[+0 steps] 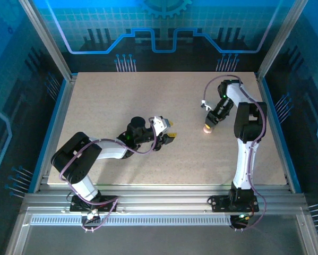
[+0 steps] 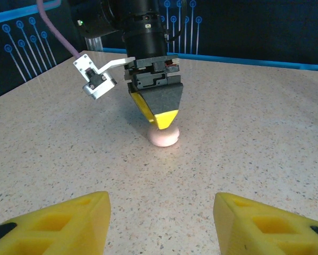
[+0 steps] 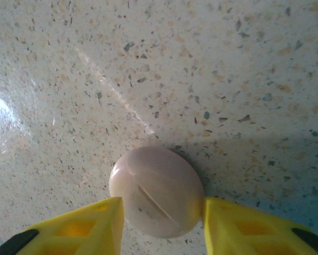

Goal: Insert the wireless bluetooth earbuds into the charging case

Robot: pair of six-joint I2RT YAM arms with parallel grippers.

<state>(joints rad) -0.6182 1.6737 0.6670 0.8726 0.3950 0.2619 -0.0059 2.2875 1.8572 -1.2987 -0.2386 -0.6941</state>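
Observation:
A closed, round, pale pink charging case (image 3: 157, 191) rests on the speckled table (image 1: 121, 106), right of centre. My right gripper (image 3: 161, 212) reaches down over it, its yellow fingers opening just over the case (image 1: 206, 129). In the left wrist view the same case (image 2: 164, 136) sits under the right gripper's (image 2: 161, 123) tips. My left gripper (image 1: 172, 129) is open near the table's middle, pointing at the case from a short distance, with nothing between its fingers (image 2: 68, 220). The earbuds are out of view.
The right arm (image 1: 246, 138) rises from its base at the near right. The left arm (image 1: 95, 151) lies low across the near left. Blue enclosure walls (image 1: 159, 32) surround the table.

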